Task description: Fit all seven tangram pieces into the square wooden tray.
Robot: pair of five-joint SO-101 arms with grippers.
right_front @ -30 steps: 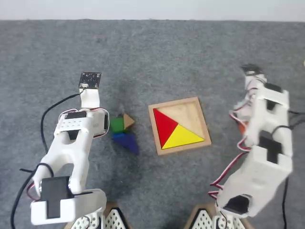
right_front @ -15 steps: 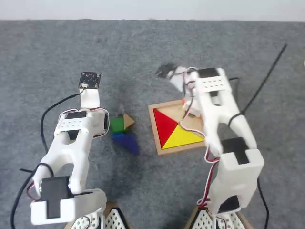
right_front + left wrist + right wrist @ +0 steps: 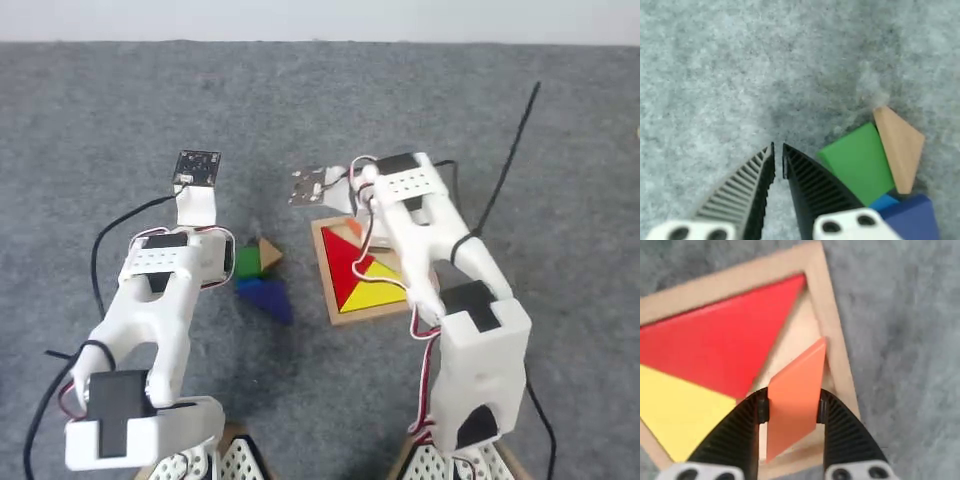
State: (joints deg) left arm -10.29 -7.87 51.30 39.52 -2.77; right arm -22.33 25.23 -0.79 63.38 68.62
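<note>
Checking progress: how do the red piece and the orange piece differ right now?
The red piece lies flat in the tray; the orange piece is held over it by the fingers of the right gripper. The red piece is a wide triangle; the orange piece looks narrower and slanted. Both are flat, solid-coloured pieces.
</note>
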